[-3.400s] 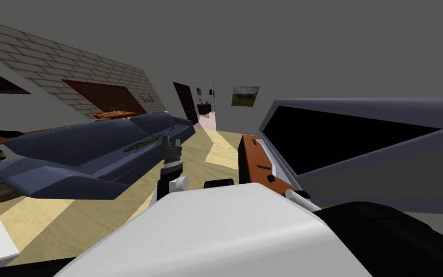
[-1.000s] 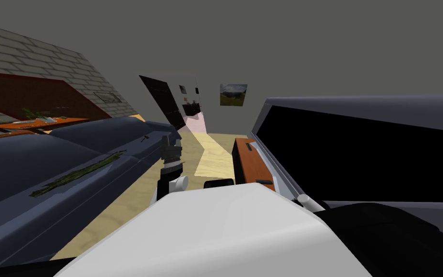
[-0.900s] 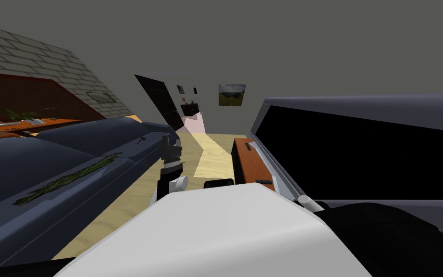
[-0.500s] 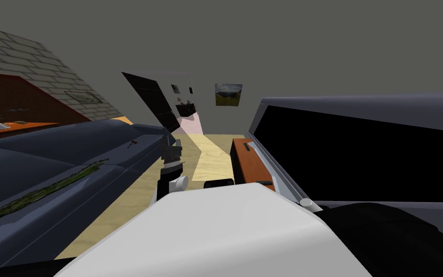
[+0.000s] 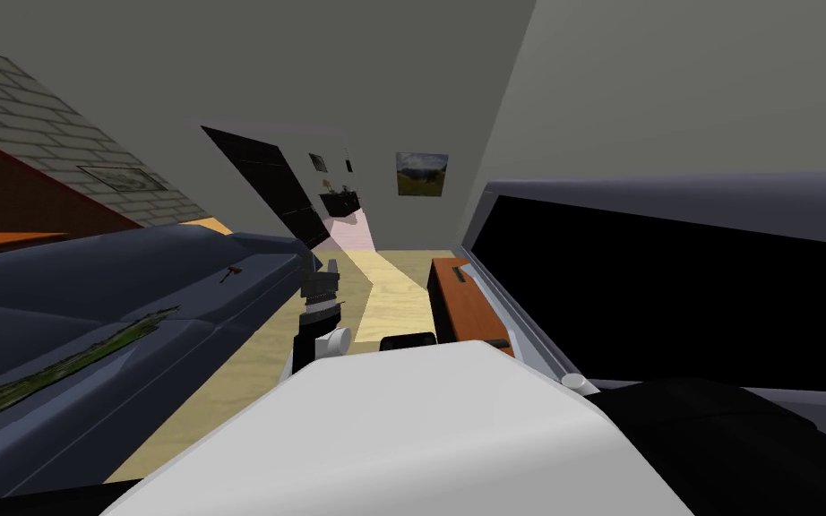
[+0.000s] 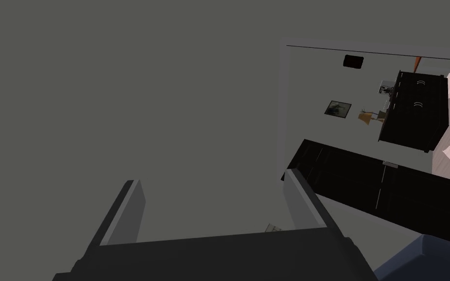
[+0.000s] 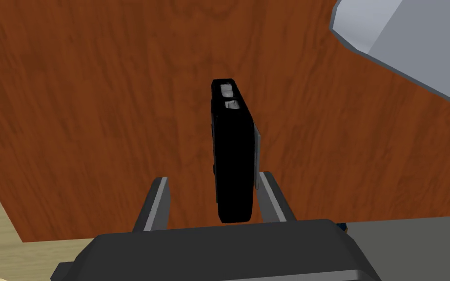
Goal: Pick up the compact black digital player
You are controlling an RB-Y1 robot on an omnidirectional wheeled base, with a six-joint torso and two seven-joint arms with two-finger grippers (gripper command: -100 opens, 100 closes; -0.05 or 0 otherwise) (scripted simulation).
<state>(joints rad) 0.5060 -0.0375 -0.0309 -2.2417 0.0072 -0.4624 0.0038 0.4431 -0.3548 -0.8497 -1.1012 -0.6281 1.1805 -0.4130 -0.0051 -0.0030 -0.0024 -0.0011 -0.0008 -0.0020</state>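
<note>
Black player [image 7: 233, 156] rests on wooden top [image 7: 97, 122], off its edges, between parted right jaws (left jaws parted too).

Player [image 7: 232, 151] on cabinet top [image 7: 97, 107], between fingers [image 7: 156, 202] of right gripper [image 7: 213, 178]

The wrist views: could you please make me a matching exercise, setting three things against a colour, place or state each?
Things:
1. player
2. wooden top
3. left end effector

Descriptions:
A. open, holding nothing
B. black, between the fingers of the right end effector
C. reddish brown, grained

Pairs: 1-B, 2-C, 3-A.
</note>
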